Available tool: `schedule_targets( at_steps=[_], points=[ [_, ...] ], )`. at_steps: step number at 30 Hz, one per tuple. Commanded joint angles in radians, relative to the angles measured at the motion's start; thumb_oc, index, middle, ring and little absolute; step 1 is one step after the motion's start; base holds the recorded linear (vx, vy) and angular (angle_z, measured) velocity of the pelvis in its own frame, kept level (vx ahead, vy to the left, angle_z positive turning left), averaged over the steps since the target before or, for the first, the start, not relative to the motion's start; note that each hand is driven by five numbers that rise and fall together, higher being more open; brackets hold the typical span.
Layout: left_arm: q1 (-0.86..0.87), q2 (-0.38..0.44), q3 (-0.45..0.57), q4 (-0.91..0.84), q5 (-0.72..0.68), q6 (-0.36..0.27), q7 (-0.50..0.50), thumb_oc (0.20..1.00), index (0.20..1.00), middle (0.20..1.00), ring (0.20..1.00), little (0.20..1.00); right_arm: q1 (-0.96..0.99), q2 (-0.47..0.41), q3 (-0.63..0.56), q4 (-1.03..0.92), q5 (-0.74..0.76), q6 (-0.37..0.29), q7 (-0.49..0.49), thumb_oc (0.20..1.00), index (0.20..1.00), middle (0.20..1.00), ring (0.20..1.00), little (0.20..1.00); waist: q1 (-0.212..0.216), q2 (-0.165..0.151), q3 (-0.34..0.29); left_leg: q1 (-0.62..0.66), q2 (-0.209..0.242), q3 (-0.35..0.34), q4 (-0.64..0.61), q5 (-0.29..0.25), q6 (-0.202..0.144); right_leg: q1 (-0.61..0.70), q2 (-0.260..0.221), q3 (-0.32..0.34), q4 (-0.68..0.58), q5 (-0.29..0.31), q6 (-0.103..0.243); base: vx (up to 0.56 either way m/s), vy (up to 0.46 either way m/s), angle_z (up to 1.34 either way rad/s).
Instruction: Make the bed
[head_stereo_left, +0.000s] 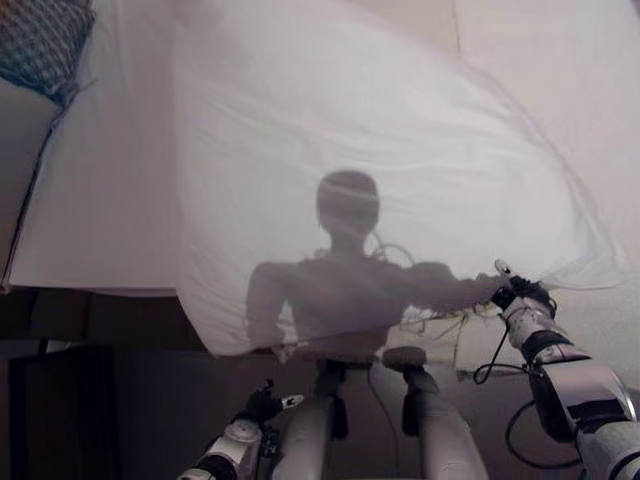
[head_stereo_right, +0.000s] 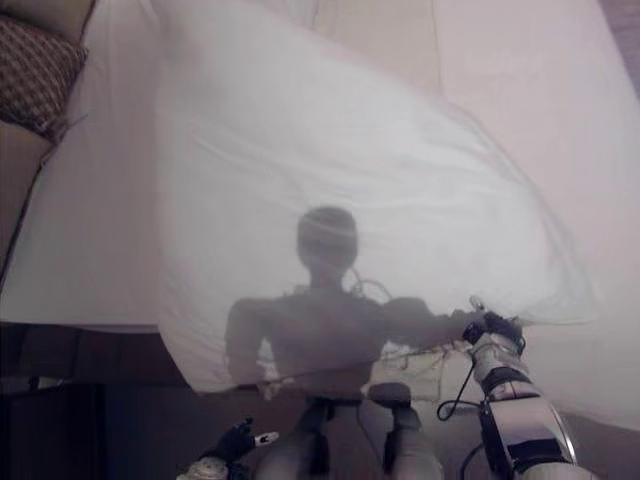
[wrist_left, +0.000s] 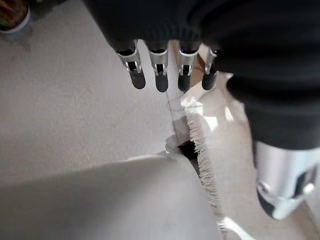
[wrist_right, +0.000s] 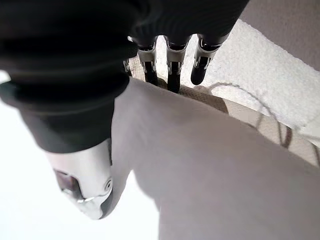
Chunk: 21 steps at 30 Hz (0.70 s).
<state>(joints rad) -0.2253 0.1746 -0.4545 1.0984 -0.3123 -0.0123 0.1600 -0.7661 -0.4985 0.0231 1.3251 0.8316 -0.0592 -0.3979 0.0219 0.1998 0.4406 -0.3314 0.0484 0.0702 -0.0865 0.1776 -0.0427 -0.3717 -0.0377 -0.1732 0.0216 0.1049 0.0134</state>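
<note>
The thin white bed sheet (head_stereo_left: 380, 150) billows over the white mattress (head_stereo_left: 90, 200) of the bed, its near edge hanging past the foot edge. The right hand (head_stereo_left: 520, 292) is open at its near right edge; the left hand (wrist_left: 165, 70) hangs low, fingers straight, holding nothing. Risk: with no corner held, the sheet may settle skewed. One round pot in view.

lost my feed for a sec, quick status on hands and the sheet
Right hand open at the white sheet's near edge, sheet billowed over the bed. Left hand low by the floor, open, holding nothing. Patterned pillow at the bed's far left corner, off the sheet.
</note>
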Motion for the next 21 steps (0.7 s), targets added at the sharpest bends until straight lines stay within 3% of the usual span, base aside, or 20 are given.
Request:
schedule_targets(
  at_steps=[1, 6, 7, 8, 9, 10, 21],
  points=[
    [-0.007, -0.016, -0.064, -0.003, -0.041, -0.002, 0.012, 1.0, 1.0, 1.0, 1.0, 1.0, -0.12, -0.082, 0.057, -0.018, -0.031, -0.037, 0.007, 1.0, 1.0, 1.0, 1.0, 1.0, 0.026, -0.03, 0.025, -0.012, -0.083, -0.01, 0.013, -0.048, 0.008, -0.081, -0.035, 0.032, 0.136, -0.068, 0.077, -0.01, -0.017, 0.13],
    [-0.016, -0.023, -0.093, -0.034, -0.047, -0.002, 0.008, 1.0, 1.0, 1.0, 1.0, 1.0, -0.188, -0.13, 0.047, -0.02, -0.004, -0.053, -0.003, 1.0, 1.0, 1.0, 1.0, 1.0, 0.035, -0.013, 0.055, -0.041, -0.091, -0.031, 0.006, -0.034, 0.005, -0.114, -0.052, 0.008, 0.169, -0.082, 0.075, -0.01, -0.015, 0.09],
    [-0.019, -0.024, -0.097, -0.035, -0.044, -0.002, 0.006, 1.0, 1.0, 1.0, 1.0, 1.0, -0.192, -0.134, 0.041, -0.016, 0.005, -0.055, -0.001, 0.693, 0.693, 0.693, 0.693, 0.693, 0.035, -0.009, 0.058, -0.041, -0.094, -0.035, 0.005, -0.033, 0.004, -0.113, -0.055, 0.003, 0.169, -0.083, 0.075, 0.01, -0.02, 0.14],
    [-0.023, -0.026, -0.104, -0.033, -0.039, 0.0, 0.005, 1.0, 1.0, 1.0, 1.0, 1.0, -0.206, -0.139, 0.031, -0.014, 0.027, -0.064, 0.001, 0.451, 0.451, 0.451, 0.451, 0.451, 0.039, -0.007, 0.061, -0.042, -0.099, -0.041, 0.002, -0.034, 0.003, -0.104, -0.058, -0.003, 0.162, -0.083, 0.077, 0.02, -0.011, 0.11],
    [-0.024, -0.026, -0.104, -0.033, -0.039, 0.0, 0.005, 1.0, 1.0, 1.0, 1.0, 1.0, -0.207, -0.139, 0.031, -0.013, 0.027, -0.065, 0.002, 0.391, 0.391, 0.391, 0.391, 0.391, 0.038, -0.006, 0.061, -0.041, -0.099, -0.041, 0.002, -0.034, 0.003, -0.103, -0.058, -0.004, 0.161, -0.083, 0.077, 0.02, -0.009, 0.1],
    [-0.023, -0.026, -0.107, -0.034, -0.036, 0.0, 0.005, 1.0, 1.0, 1.0, 1.0, 1.0, -0.209, -0.141, 0.027, -0.012, 0.035, -0.068, 0.002, 0.206, 0.206, 0.206, 0.206, 0.206, 0.039, -0.006, 0.063, -0.039, -0.101, -0.042, 0.002, -0.034, 0.003, -0.098, -0.06, -0.006, 0.158, -0.084, 0.078, 0.02, 0.003, 0.08],
    [-0.032, -0.024, -0.087, -0.011, -0.035, 0.001, 0.019, 1.0, 1.0, 1.0, 1.0, 1.0, -0.167, -0.07, -0.013, -0.092, 0.16, -0.146, -0.005, 0.2, 0.2, 0.2, 0.2, 0.2, 0.021, -0.03, 0.028, 0.037, -0.107, -0.03, 0.004, -0.066, 0.005, -0.002, -0.07, -0.003, 0.121, -0.078, 0.086, 0.04, 0.027, 0.06]
  ],
)
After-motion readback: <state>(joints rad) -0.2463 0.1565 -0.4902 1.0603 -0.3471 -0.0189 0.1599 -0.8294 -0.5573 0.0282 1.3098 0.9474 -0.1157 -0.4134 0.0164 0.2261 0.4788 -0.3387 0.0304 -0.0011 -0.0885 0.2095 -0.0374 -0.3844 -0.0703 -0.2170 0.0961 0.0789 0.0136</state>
